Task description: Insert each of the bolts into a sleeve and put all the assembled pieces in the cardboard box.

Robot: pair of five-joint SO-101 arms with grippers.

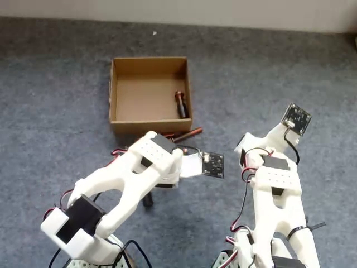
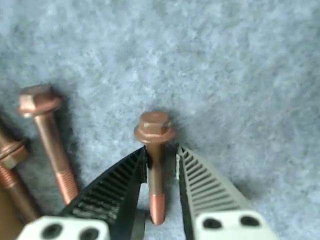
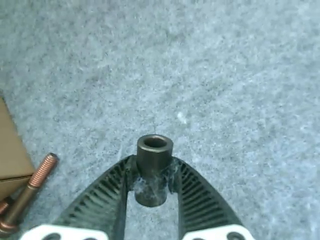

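Note:
A copper bolt (image 2: 155, 150) lies on the grey carpet between the fingers of my left gripper (image 2: 161, 156). The black finger touches its shank and the white finger stands a little off it, so the gripper is open around it. Three more bolts (image 2: 46, 142) lie to its left. My right gripper (image 3: 152, 172) is shut on a dark sleeve (image 3: 154, 160), held upright with its bore facing the camera. The cardboard box (image 1: 114, 92) holds one assembled piece (image 1: 180, 104). Two of the loose bolts lie just in front of the box.
A dark sleeve (image 1: 148, 200) stands on the carpet under the left arm. A bolt (image 3: 27, 195) and the box corner (image 3: 9, 150) lie close to the right gripper. Open carpet stretches to the right of the box and around the right arm.

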